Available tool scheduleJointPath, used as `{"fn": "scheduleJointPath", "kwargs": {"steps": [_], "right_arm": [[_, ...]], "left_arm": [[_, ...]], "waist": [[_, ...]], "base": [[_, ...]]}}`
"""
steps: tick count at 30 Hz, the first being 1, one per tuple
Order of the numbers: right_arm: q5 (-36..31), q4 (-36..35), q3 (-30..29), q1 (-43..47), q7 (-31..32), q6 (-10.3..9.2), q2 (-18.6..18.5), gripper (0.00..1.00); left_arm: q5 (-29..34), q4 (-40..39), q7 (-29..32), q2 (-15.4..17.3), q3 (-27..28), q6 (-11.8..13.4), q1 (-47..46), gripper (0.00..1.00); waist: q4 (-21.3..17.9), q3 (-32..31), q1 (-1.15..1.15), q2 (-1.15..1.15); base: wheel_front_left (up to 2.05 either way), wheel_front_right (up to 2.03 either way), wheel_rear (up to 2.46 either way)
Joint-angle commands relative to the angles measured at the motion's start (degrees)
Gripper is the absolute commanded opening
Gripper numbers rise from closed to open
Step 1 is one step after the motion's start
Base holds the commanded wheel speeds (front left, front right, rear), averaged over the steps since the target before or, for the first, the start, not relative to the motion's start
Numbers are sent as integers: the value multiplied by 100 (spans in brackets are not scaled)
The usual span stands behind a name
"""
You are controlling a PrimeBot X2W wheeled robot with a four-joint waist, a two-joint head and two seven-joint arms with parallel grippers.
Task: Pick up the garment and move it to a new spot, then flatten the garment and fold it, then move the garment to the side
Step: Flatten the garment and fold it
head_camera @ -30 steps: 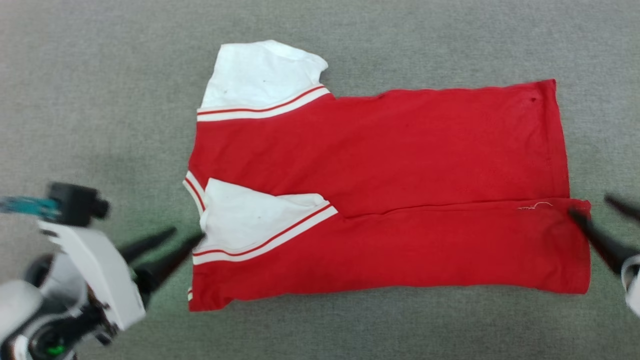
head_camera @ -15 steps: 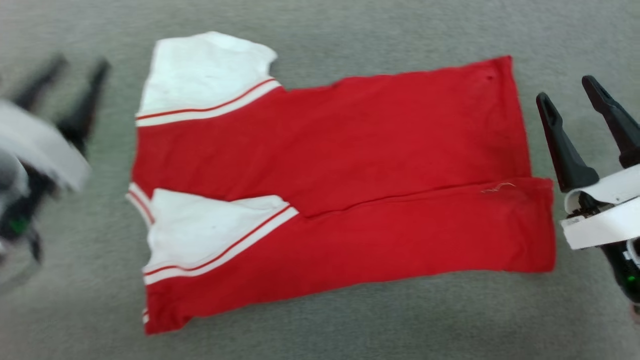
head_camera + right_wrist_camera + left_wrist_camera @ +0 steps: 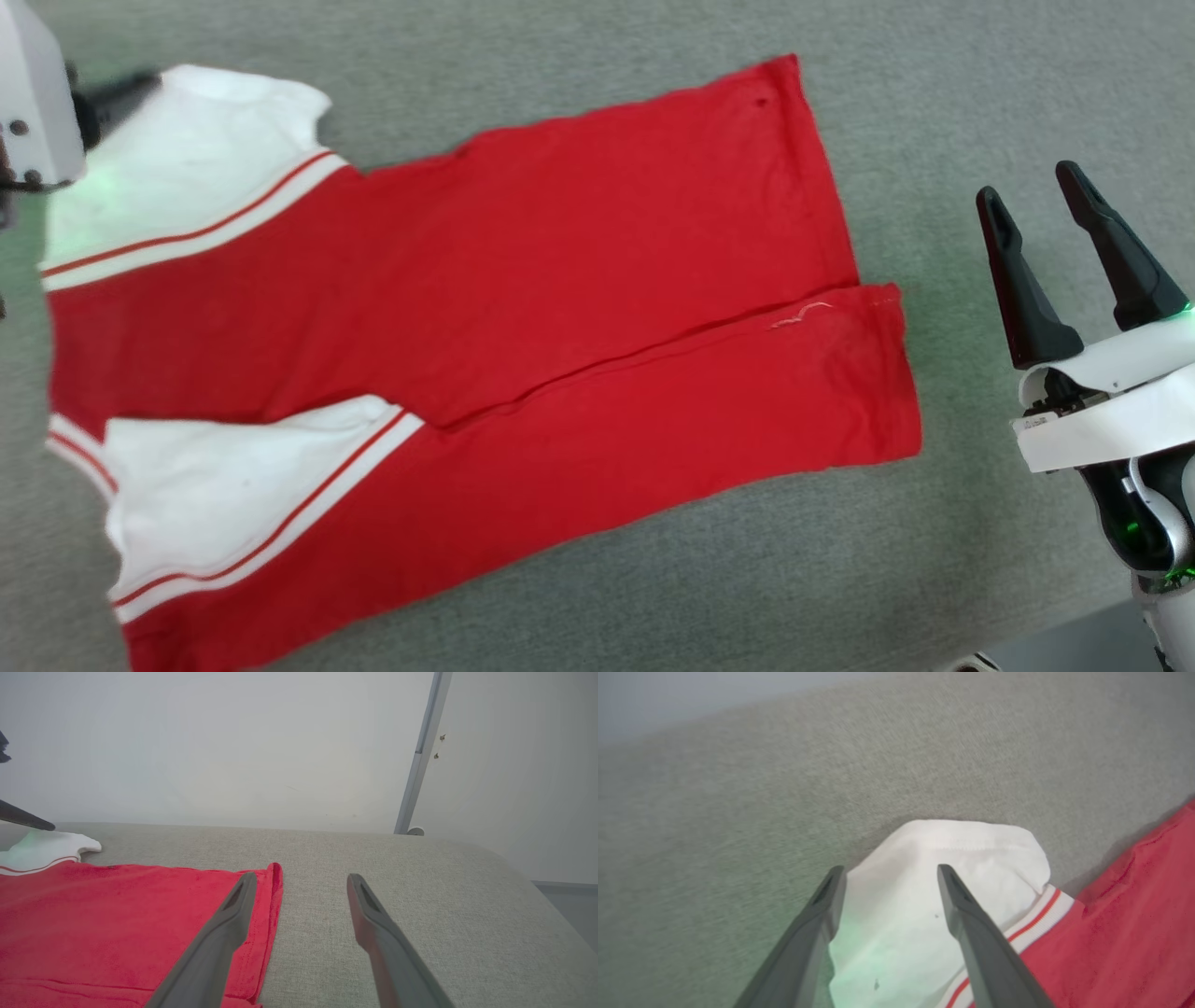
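The garment (image 3: pixel 523 280) lies flat on the grey surface, red with white sleeves at the left and its near long side folded over the middle. My left gripper (image 3: pixel 891 869) hangs open just above the far white sleeve (image 3: pixel 980 849), one finger on each side of the sleeve's left part. In the head view its white housing (image 3: pixel 28 93) sits at the top left corner. My right gripper (image 3: pixel 1029 187) stands open to the right of the garment's hem (image 3: pixel 822 187), apart from the cloth. In the right wrist view the hem (image 3: pixel 275 882) lies by the left finger (image 3: pixel 219 938).
The grey fabric surface (image 3: pixel 934 75) extends past the hem on the right. Its near right edge drops to the floor (image 3: pixel 1074 644). A pale wall and a slanted metal post (image 3: pixel 423 756) stand behind the surface. The left arm's dark finger (image 3: pixel 23 819) pokes in over the sleeve.
The head camera has turned, so the garment sits further left and tilted. My left gripper went from the near sleeve up to the far sleeve. My right gripper drew back from the hem's near corner.
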Motion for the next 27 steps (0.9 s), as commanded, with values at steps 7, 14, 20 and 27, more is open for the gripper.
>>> {"fn": "scheduleJointPath", "kwargs": {"steps": [7,14,20,27], "right_arm": [[140,45,125,-183,-26,-9,-16,100],[233,64,209,-349,19,-9,-77,100],[239,84,222,-427,6,-9,-79,100],[222,1,436,-699,244,-9,-264,100]], "left_arm": [[-317,278,1415,-50,-135,148,-516,100],[-25,445,1475,46,-298,114,-617,100],[-96,502,1537,-85,-413,-41,-410,78],[-188,531,1530,-304,-467,-203,-267,0]], "waist": [[-181,256,0,0],[-173,427,0,0],[-139,517,0,0],[-68,620,0,0]], "base": [[0,0,0],[0,0,0],[0,0,0],[0,0,0]]}}
